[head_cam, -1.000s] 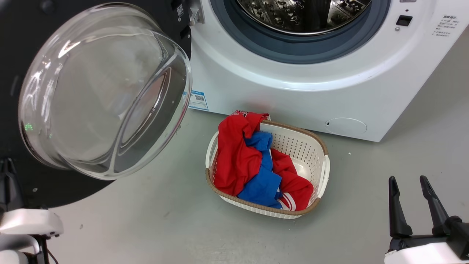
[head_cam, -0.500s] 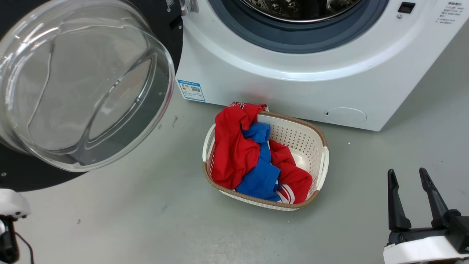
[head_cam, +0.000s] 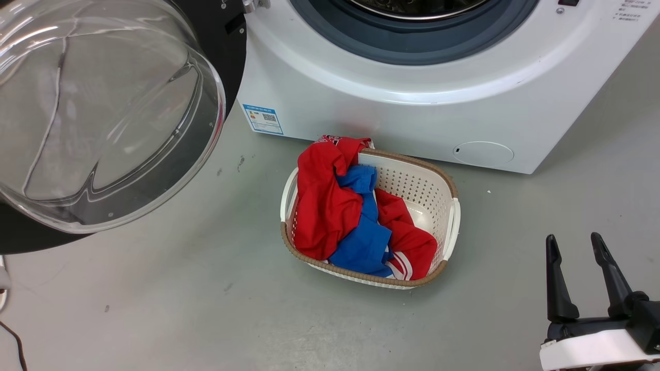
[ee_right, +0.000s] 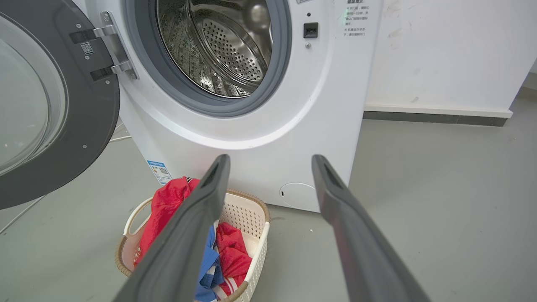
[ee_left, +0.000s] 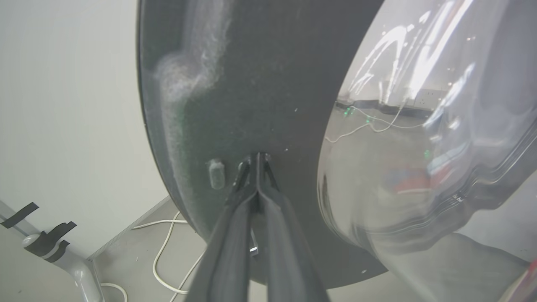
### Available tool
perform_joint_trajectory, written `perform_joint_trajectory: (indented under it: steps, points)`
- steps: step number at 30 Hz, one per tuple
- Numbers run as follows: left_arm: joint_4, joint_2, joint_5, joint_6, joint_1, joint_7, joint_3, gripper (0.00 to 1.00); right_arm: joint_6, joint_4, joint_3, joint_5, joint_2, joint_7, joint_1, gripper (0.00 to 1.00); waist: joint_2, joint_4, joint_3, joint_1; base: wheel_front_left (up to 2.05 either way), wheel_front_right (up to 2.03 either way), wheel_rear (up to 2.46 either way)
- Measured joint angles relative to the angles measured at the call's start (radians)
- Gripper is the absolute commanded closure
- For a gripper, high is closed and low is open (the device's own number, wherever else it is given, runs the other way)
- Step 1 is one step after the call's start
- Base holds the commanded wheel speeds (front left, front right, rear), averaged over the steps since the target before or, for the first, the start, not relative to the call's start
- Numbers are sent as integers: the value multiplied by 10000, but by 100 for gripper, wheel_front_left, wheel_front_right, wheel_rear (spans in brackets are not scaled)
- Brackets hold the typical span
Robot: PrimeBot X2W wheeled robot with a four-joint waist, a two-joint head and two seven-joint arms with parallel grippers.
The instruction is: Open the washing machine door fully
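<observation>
While the left jaws, pinched together, touch the washing machine door (ee_left: 251, 84), the right jaws stand apart.

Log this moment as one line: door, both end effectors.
washing machine door: swung wide off drum opening | left end effector: shut, tips against the door | right end effector: open, holding nothing
</observation>
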Motion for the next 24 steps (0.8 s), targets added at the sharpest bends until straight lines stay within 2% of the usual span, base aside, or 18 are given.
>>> perform_joint_trajectory:
  steps: [8, 13, 18, 24]
  points:
    - [48, -8, 426, -230, -67, 4, 253, 100, -2, 86, 13, 35, 0, 0, -48, 0, 0, -65, -257, 0, 0, 0, 0]
    - [-364, -230, 675, -349, 455, 4, 441, 100, 0, 184, -21, 219, 0, 0, 63, 0, 0, -100, -718, 0, 0, 0, 0]
    - [-1406, -502, 1057, -518, 1051, 2, 481, 100, 0, 161, -130, 393, 2, 2, 198, 0, 0, -162, -1265, -1, 0, 0, 0]
    - [-3246, -1220, 1553, -660, 1732, 4, 17, 100, -2, -119, -253, 443, 0, 0, 484, 0, 0, -275, -1853, 0, 0, 0, 0]
